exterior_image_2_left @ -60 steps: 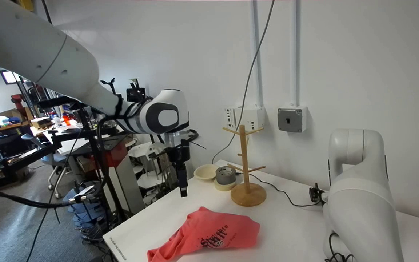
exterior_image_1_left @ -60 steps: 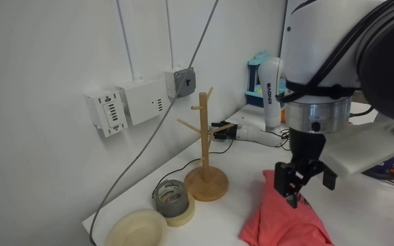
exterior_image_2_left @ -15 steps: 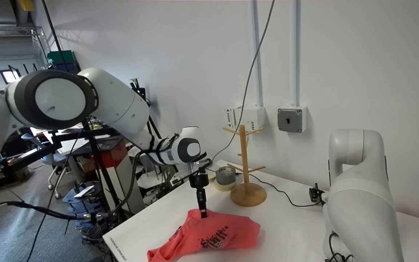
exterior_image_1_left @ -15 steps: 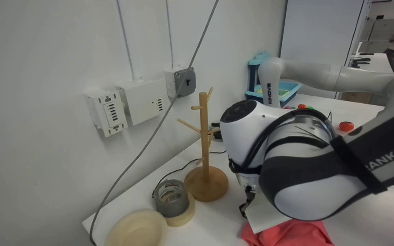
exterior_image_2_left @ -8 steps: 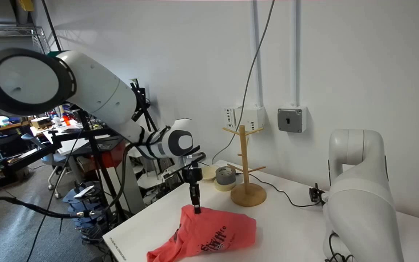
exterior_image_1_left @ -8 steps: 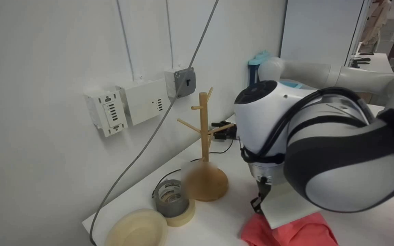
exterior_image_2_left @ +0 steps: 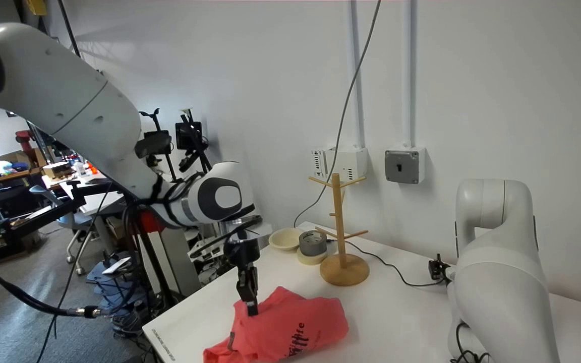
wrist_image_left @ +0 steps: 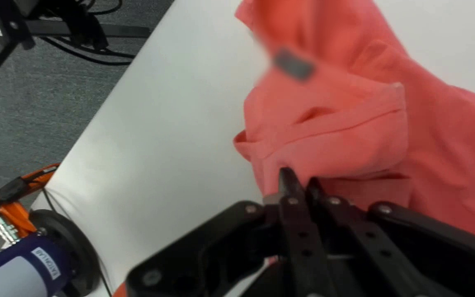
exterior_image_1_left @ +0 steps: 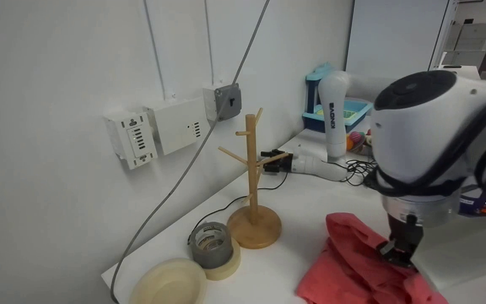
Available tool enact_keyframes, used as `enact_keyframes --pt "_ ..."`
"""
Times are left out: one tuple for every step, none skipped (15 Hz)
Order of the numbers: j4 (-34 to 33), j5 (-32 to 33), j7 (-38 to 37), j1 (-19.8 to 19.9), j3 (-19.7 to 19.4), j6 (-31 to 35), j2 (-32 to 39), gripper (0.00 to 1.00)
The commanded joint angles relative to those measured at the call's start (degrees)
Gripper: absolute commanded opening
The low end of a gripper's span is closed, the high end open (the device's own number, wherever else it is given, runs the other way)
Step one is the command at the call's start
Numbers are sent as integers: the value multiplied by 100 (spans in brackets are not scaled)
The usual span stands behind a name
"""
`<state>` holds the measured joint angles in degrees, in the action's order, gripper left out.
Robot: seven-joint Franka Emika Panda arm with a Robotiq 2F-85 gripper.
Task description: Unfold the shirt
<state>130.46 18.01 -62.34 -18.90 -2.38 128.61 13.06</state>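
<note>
Claw (wrist_image_left: pixel 301 180): tips together, clamped on a fold of the shirt (wrist_image_left: pixel 373 136).
Shirt: rumpled on the desk (exterior_image_2_left: pixel 396 312), under your claw; bulk lies to the right of the tips in an exterior view.
Long axis: lower left to right in that view, rising slightly; you grip toward its upper left.
Desk edge: past the shirt's left side, wrist view.
Next pull (judgement): draw the fold toward that edge, off the bulk; the whole shirt may slide along.

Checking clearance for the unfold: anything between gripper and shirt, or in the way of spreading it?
Nothing visible between them: the gripper appears closed on the shirt itself. The wooden peg stand is apart from the shirt but might limit spreading toward that side.
</note>
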Motion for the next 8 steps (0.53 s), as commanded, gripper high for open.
enact_keyframes --pt "1173 892 -745 275 28 458 -827 1" --pt "1358 1163 -971 361 34 521 -933 1" --pt "1519 1467 -1205 448 39 561 -1028 1" --pt "1644 1879 -1514 523 34 541 -1106 1" --pt "1743 2236 -1785 611 51 490 -1162 1" --pt "1830 2567 -2039 704 77 398 -1218 1" --pt "1908 2831 -2264 791 108 331 -1257 1" --pt "1987 3032 -2454 874 130 240 -1287 17"
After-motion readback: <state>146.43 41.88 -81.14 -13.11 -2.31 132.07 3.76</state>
